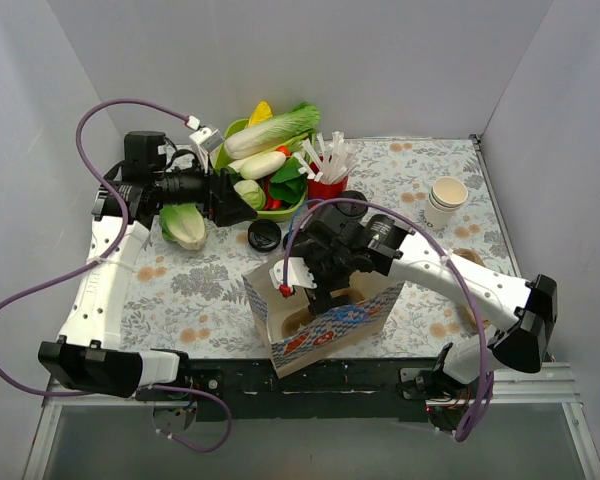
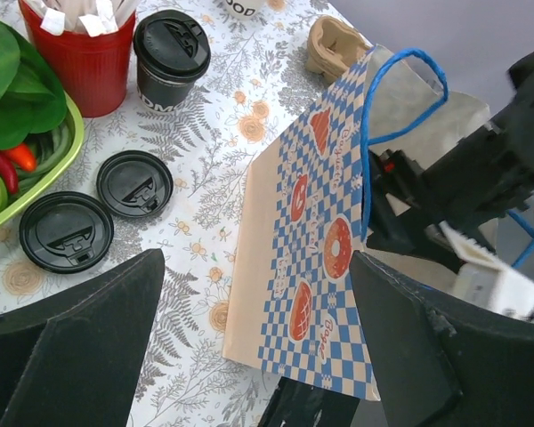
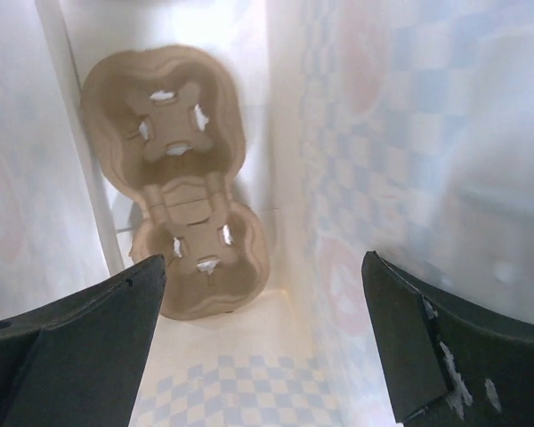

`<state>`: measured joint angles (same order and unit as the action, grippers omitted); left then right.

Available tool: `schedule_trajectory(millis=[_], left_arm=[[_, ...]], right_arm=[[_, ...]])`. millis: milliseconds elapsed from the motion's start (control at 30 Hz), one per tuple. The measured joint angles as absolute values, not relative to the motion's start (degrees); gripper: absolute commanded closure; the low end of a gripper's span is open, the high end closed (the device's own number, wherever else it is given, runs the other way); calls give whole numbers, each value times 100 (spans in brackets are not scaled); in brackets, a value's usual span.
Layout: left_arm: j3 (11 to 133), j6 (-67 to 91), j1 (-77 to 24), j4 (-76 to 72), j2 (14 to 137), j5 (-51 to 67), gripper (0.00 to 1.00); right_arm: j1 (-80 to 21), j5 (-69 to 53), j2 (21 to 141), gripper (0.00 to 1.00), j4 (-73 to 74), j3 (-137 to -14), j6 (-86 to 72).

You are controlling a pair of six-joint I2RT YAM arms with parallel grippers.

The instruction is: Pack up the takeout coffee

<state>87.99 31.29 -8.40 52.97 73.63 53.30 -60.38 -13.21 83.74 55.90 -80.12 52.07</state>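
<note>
Left wrist view: the coffee cup [image 2: 172, 58] is seen standing on the table [image 2: 222, 151], touching the red straw holder [image 2: 80, 67], beyond the paper bag [image 2: 311, 258]. The left pincer [image 2: 256, 267] is held apart, empty. The right pincer [image 3: 262, 267] is held apart inside the bag, above a cardboard cup tray [image 3: 182, 178].

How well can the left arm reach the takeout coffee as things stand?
Probably yes. The left tool is open, and the takeout coffee stands upright with only two flat loose lids before it. The red straw holder stands close beside it, leaving little finger room.
</note>
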Motion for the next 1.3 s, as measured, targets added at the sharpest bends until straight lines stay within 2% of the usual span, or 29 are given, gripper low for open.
schedule_trajectory(millis=[267, 567, 733, 867, 967, 1000, 1100, 1300], left_arm=[[8405, 2781, -843, 5406, 7229, 5481, 14], [8812, 2609, -1203, 5636, 7258, 6114, 12], [8807, 2333, -1916, 5951, 7419, 6007, 13], [8801, 2165, -2335, 6047, 7671, 5728, 17], [8803, 2053, -2613, 6073, 7955, 5498, 25], [8803, 1970, -2738, 6106, 8075, 5417, 34], [8842, 1756, -2976, 6281, 8344, 5227, 53], [9380, 1258, -3109, 6978, 8772, 4746, 73]], right_arm=[[-6038, -1083, 8259, 2, 5714, -9290, 5048], [-5758, -738, 7277, 2, 5382, -10064, 4313], [-4698, -701, 7057, 2, 4967, -10348, 3782], [-3865, -722, 7094, 2, 4799, -10252, 3529], [-3382, -768, 7102, 2, 4659, -9996, 3330], [-3249, -733, 7096, 2, 4578, -9878, 3271], [-2836, -589, 7096, 2, 4383, -9520, 3120], [-1973, -633, 7150, 2, 4195, -9041, 2963]])
